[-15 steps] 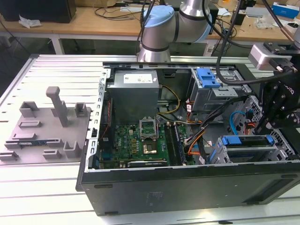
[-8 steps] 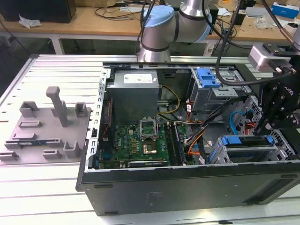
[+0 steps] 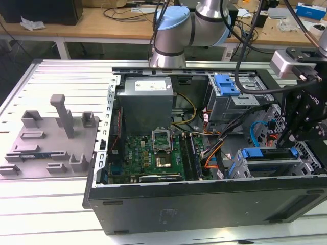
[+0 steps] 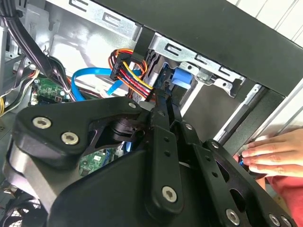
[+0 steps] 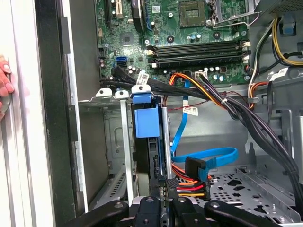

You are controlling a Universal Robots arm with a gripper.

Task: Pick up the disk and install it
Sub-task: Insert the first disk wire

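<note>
The disk [image 3: 268, 152] lies in the lower metal drive cage [image 3: 271, 167] at the front corner of the open computer case, on the exterior view's right, with its bright blue bracket on top. In both wrist views it is edge-on between the cage rails, the blue bracket [image 5: 146, 122] [image 4: 182, 77] at its far end. My gripper [image 3: 291, 142] hangs over the end of the disk nearest the case's side. Its thin black fingers [image 5: 161, 182] [image 4: 166, 101] are drawn close together on that end.
A person's hand [image 4: 270, 156] [image 5: 4, 87] is over the white table beside the case. Blue and orange cables [image 5: 203, 163] loop next to the disk. A grey power supply [image 3: 145, 104], the motherboard [image 3: 153, 153], an upper cage with a blue latch [image 3: 227, 84] and a grey fixture [image 3: 51, 132] are around.
</note>
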